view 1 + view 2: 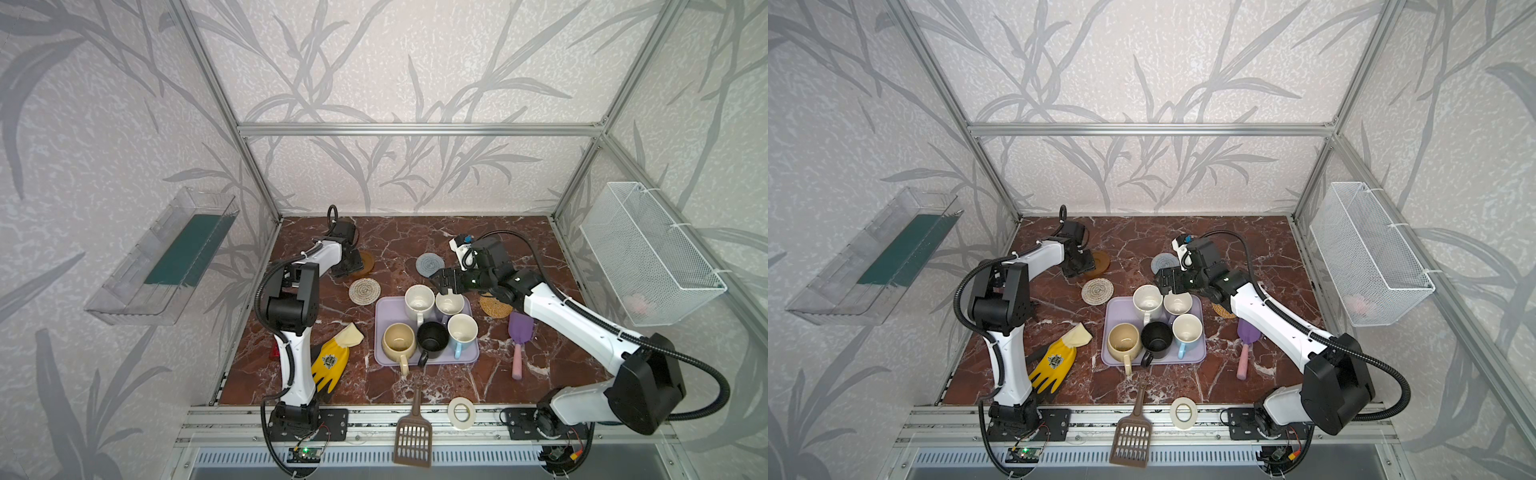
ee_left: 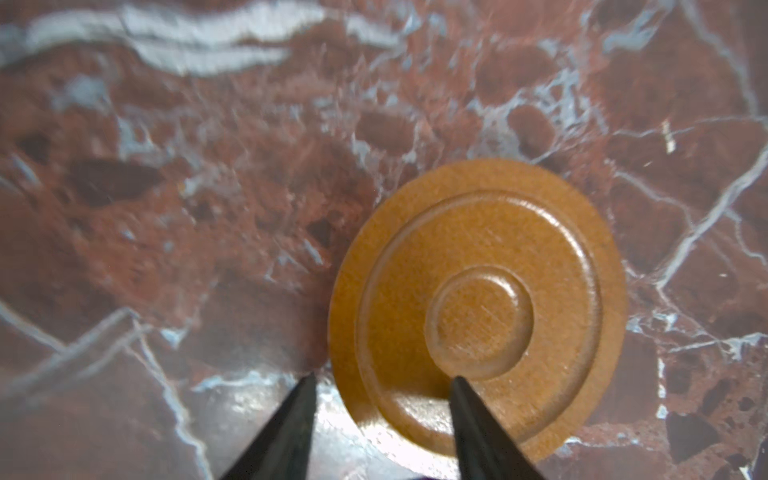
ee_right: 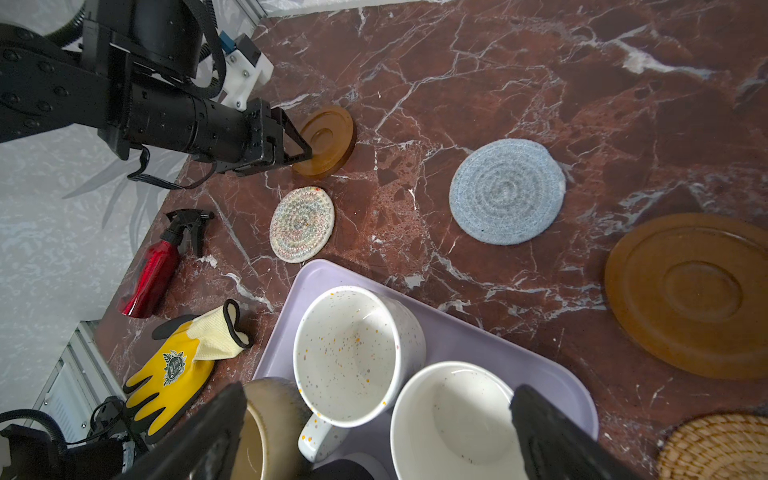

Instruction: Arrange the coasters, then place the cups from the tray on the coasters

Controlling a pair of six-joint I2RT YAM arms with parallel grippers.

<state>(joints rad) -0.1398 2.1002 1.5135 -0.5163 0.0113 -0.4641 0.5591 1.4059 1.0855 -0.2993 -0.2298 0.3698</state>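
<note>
Left jaws: partly spread, straddling the near rim of the amber coaster (image 2: 478, 316); one tip down on the worktop (image 2: 208, 208) just outside the rim, one over the raised ring inside it; no firm pinch visible.
Right jaws: spread wide, empty, hovering above the far row of cups; lavender cup (image 3: 453, 419) between the tips in the right wrist view.
Step in hand: taking the amber coaster by its edge, judged part of arranging the coasters.
Grip advice: close slowly on the rim only; avoid sideways push from the outer tip, likely to skate a glossy disc across the marble; lift just clear before shifting.
Coasters: amber coaster at the far left of the worktop; cream coaster (image 3: 301, 224) near the tray's far left corner; grey-blue coaster (image 3: 507, 191) beyond the tray; second amber coaster (image 3: 690, 295) and rattan coaster (image 3: 715, 449) to the tray's right.
Cups: all five on the tray (image 1: 440, 360): speckled cup (image 3: 349, 353), lavender cup, beige cup (image 1: 399, 341), black cup (image 1: 432, 338), light blue cup (image 1: 462, 330); none on a coaster.
Placement advice: set down well apart from the cream coaster, with room for a mug handle.
</note>
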